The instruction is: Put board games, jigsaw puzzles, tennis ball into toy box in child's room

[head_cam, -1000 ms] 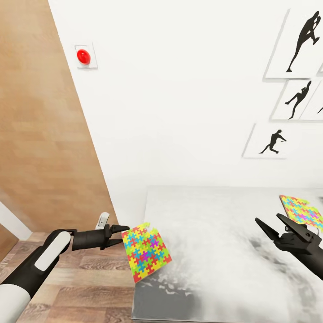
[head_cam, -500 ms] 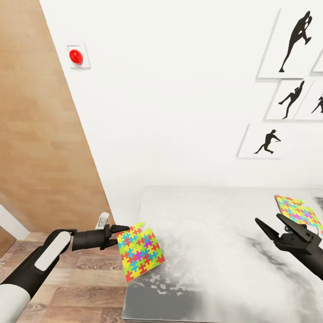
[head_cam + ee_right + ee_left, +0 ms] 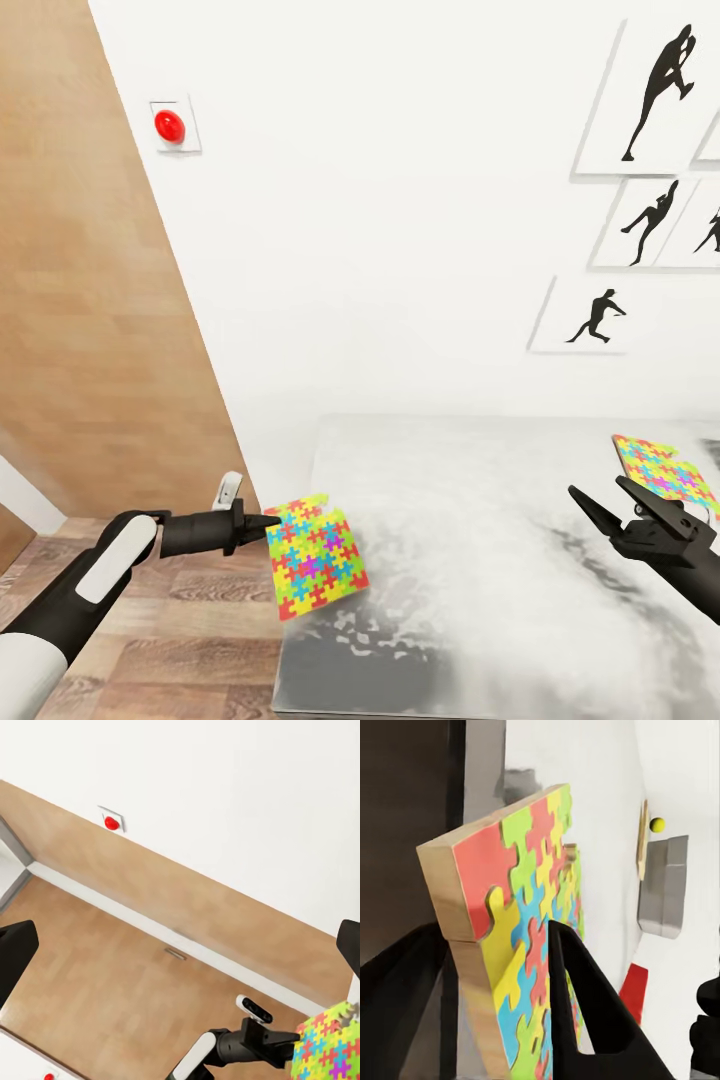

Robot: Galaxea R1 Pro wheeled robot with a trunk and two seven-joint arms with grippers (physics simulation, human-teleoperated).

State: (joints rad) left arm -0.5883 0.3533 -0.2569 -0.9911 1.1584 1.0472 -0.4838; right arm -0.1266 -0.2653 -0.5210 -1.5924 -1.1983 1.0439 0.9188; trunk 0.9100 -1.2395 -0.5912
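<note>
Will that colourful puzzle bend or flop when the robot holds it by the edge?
Probably not: the jigsaw puzzle shows a thick wooden edge and stays flat while the left pincer grips one edge. Held so, it could slip or swing. It seems light.

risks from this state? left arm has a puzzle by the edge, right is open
1. The left gripper pinches only one corner of the jigsaw puzzle, which hangs tilted at the table corner, partly over the floor; it may pivot or slip out.
2. The toy box sits far along the table, so the carry is long.
3. The open right gripper hovers close to the second jigsaw puzzle and could nudge it.
</note>
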